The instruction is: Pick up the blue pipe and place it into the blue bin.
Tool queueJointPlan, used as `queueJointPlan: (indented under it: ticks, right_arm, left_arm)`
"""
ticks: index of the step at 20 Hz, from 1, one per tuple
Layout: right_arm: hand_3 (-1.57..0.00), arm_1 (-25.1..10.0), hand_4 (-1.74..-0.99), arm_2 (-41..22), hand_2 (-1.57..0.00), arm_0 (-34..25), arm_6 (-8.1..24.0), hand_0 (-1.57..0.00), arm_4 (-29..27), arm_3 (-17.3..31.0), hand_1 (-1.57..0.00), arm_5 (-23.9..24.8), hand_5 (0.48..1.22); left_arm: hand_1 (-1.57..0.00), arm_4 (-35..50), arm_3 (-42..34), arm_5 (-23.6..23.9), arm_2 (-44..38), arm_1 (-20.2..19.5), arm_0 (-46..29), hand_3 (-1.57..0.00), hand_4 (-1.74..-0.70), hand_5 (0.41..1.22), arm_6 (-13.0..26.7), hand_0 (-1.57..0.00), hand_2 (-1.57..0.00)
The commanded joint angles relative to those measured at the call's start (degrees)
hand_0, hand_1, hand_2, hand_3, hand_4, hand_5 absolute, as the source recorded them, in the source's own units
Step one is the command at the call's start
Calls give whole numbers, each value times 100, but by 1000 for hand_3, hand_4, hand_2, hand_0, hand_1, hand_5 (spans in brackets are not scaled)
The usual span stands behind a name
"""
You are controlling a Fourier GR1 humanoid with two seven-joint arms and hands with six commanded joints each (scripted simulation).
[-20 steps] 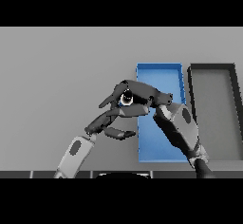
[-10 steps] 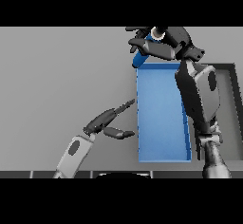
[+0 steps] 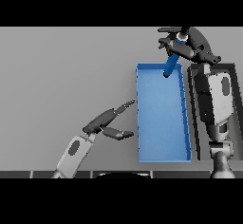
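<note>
1. Right hand (image 3: 190,47) is clamped around the blue pipe (image 3: 171,64), which hangs tilted over the far end of the blue bin (image 3: 161,153).
2. Left hand (image 3: 107,121), fingers apart, hovers left of the bin.
3. Grey table (image 3: 61,71); a dark bin (image 3: 234,76) stands along its right edge.

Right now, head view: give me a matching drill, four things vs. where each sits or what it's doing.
Things:
1. blue pipe
2. blue bin
3. left hand
4. dark bin

States:
A. open, left of the blue bin
B. partly behind the right arm
C. held tilted by the right hand
D. holds nothing yet

Pairs: 1-C, 2-D, 3-A, 4-B
</note>
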State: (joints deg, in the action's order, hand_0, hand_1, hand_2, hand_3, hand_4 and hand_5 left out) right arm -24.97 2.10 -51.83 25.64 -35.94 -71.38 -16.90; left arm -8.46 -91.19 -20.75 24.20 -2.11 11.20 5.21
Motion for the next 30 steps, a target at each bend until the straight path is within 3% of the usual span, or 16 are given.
queueJointPlan:
  ticks: [1,9,11,12,16,17,19,21,22,25,26,27,30]
  right_arm:
    - [-1571,-35,-1741,-13,-1571,259,34,-1571,0,-182,-1571,32,1221]
    - [-1571,-83,-1741,-372,-1571,1716,930,-1571,498,-1007,-1571,931,1221]
    - [-1521,-294,-1741,-707,-1571,1961,929,-1571,438,-1011,-1571,1305,1221]
    - [-1255,-346,-1741,-912,-1571,2074,929,-1571,459,-1051,-1571,1479,1221]
    - [-847,-875,-1741,-2038,-1571,2069,929,-1571,331,-704,-1548,2229,1221]
    - [-788,-1069,-1678,-2349,-1339,2021,929,-1465,120,-573,-1336,2373,1221]
    - [-504,-1393,-1503,-3077,-856,1680,930,-937,-330,-243,-855,2595,1221]
    - [-322,-1761,-1337,-3852,-548,1260,921,-599,-802,-73,-547,2495,1221]
    - [-258,-1852,-1275,-4026,-438,1197,889,-479,-799,-147,-437,2326,1186]
    - [-131,-2082,-1142,-4387,-224,1066,626,-245,-565,-217,-223,1817,1030]
    - [-105,-2079,-1110,-4498,-179,1042,673,-196,-525,-159,-179,1759,979]
    - [-84,-2151,-1083,-4585,-143,1064,930,-156,-542,-196,-143,1706,934]
    - [-42,-2121,-1063,-4777,-73,998,920,-80,-528,-37,-73,1693,846]
  left_arm:
    - [1,45,-63,-1,15,49,6,1,-870,421,102,1,1]
    - [1,62,-198,-32,47,-38,-182,1,-884,425,23,1,1]
    - [1,71,-209,-17,48,-8,-150,1,-888,422,124,1,1]
    - [1,72,-213,-24,55,-12,-161,1,-887,420,137,1,1]
    - [1,36,-158,-8,54,-11,-153,1,-883,421,146,1,1]
    - [1,-2,-183,-5,102,-16,-210,1,-882,421,112,1,1]
    - [1,69,-261,-31,49,-44,-159,1,-878,422,132,1,1]
    - [1,26,-204,6,62,-17,-171,1,-878,427,139,1,1]
    - [1,22,-245,21,79,-14,-205,1,-878,428,136,1,1]
    - [1,85,-314,2,42,-28,-144,1,-884,429,196,1,1]
    - [1,90,-312,-5,72,-3,-163,1,-886,428,226,1,1]
    - [1,87,-292,-5,71,-1,-171,1,-886,428,253,1,1]
    - [1,17,-264,39,128,68,-144,1,-885,427,301,1,1]
